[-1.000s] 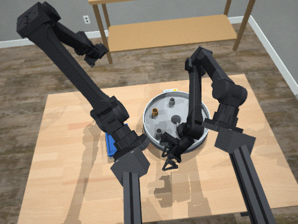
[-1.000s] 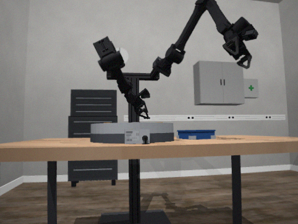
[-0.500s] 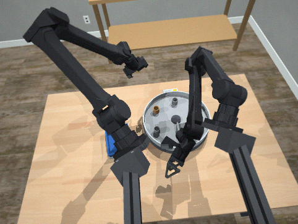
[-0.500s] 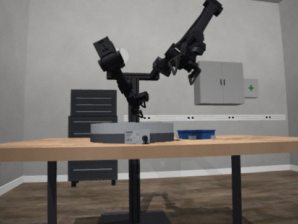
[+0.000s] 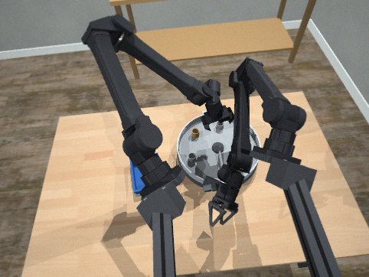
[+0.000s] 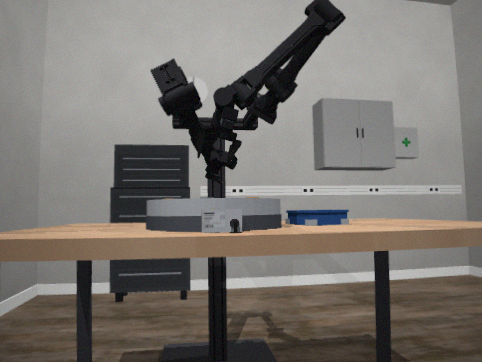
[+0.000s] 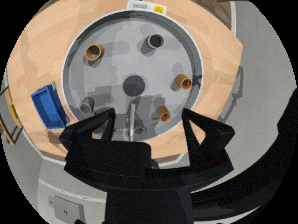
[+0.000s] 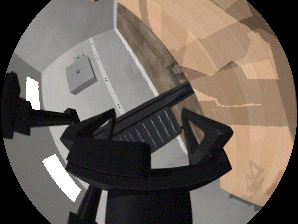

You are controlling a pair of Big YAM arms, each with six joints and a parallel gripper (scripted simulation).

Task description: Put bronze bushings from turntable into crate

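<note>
I am holding my left claw [image 5: 217, 123] [image 7: 148, 111] released over the turntable [image 5: 182, 159] [image 6: 165, 206] [image 7: 69, 102], nothing between its fingers; my right claw [image 5: 223, 219] [image 8: 148, 111] is hanging released too, near the turntable's edge. Three bronze bushings [image 7: 94, 52] are standing on the disc among steel bushings [image 7: 155, 41]; the blue crate [image 5: 136, 180] [image 6: 317, 217] [image 7: 48, 106] is sitting level beside it. If the disc is turning, I may be closing late and toppling a bushing, or catching a steel one; if my forearm is sweeping low toward the crate, it could be knocking it from its guides, and a bushing pressed on its rim could be tilting it. A white label [image 6: 214, 220] is showing print too small to read; the wall box [image 6: 406, 143] is bearing a green cross; I am making out no brand.
</note>
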